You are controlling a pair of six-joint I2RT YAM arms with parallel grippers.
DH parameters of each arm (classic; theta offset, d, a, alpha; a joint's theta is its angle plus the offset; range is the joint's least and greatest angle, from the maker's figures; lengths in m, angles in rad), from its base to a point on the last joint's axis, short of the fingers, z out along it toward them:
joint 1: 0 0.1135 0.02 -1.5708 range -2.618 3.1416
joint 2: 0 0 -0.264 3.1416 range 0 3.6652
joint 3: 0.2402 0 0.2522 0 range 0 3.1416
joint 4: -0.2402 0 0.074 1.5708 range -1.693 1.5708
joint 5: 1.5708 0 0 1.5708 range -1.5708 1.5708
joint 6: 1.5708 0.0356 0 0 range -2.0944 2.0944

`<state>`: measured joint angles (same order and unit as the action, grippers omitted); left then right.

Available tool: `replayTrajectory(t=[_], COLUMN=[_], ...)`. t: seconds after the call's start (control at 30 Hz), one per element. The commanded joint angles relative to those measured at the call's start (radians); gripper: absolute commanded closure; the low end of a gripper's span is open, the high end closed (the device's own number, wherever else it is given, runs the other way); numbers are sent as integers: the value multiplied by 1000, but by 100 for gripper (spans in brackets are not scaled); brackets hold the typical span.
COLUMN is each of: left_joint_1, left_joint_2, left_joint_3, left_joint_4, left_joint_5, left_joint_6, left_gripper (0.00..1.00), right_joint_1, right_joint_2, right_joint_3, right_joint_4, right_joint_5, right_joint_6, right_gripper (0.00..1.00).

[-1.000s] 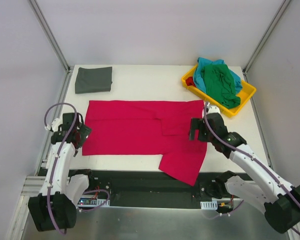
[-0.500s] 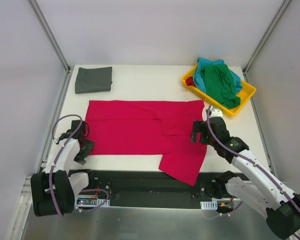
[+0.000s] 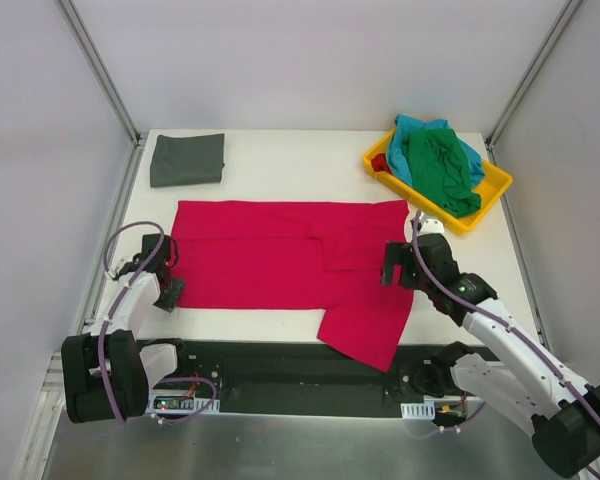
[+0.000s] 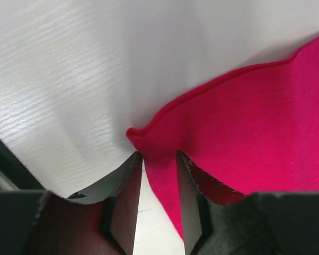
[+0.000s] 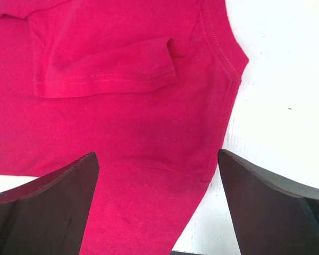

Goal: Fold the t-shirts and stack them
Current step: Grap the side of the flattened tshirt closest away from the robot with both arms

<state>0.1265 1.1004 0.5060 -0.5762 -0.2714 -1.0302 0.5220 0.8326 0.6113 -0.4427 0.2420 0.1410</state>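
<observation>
The crimson t-shirt [image 3: 280, 265] lies spread flat across the table's near half, one sleeve [image 3: 365, 330] hanging over the front edge. My left gripper [image 3: 170, 290] sits low at the shirt's near left corner. In the left wrist view its fingers [image 4: 158, 155] stand narrowly apart, the red corner [image 4: 149, 139] between them and a strip of bare table showing in the gap. My right gripper [image 3: 392, 262] hovers wide open over the shirt's right side [image 5: 122, 122], nothing held [image 5: 157, 154]. A folded dark grey t-shirt [image 3: 187, 159] lies at the back left.
A yellow tray [image 3: 485, 195] at the back right holds a crumpled green t-shirt [image 3: 442, 168] and a teal one [image 3: 410, 128]. Metal frame posts rise at the table's back corners. The black front rail [image 3: 280, 355] runs below the table edge.
My left arm dropped and swung in to the shirt's near left corner, and its jaws narrowed from wide open. The right gripper shifted slightly and stayed open.
</observation>
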Motion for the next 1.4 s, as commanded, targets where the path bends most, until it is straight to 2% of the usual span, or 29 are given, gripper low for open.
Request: replayTrajectory(t=[0.0,0.1,0.17,0.2,0.23,0.27,0.43,0.6,0.7,0.8,0.97,1.07,1.17,1.37], left_joint_1=[10,12,12,12,12,12,12,12,12,12,10,12,12,12], left_joint_2=[35,49,59,65,70,73,23,-34,-37,-31,-20,-17,-14,-20], left_joint_3=[-54,-52,-49,-47,-46,-44,-57,-75,-70,-70,-69,-69,-69,-63], left_joint_4=[67,98,121,133,137,137,139,139,141,141,153,154,157,157], left_joint_5=[8,18,23,26,29,32,26,20,32,35,32,32,34,40], left_joint_6=[-2,21,44,57,67,70,87,101,111,113,128,128,128,137], left_gripper=[74,79,76,78,93,100,100,100,100,100,100,100,100,100], right_joint_1=[3,12,27,36,48,61,183,467,636,742,818,892,928,934], right_joint_2=[-6,-29,-36,-41,-41,-46,-24,57,144,242,364,422,474,533], right_joint_3=[27,7,4,1,1,-1,33,53,73,90,131,160,188,160], right_joint_4=[21,53,53,50,48,39,-100,-189,-241,-269,-208,-191,-244,-332], right_joint_5=[-84,-150,-191,-204,-213,-220,-231,-190,-152,-81,11,40,95,66], right_joint_6=[-40,-55,-61,-64,-63,-69,-86,-46,11,77,147,186,236,304], right_gripper=[4,4,4,4,4,4,3,1,9,14,28,32,37,46])
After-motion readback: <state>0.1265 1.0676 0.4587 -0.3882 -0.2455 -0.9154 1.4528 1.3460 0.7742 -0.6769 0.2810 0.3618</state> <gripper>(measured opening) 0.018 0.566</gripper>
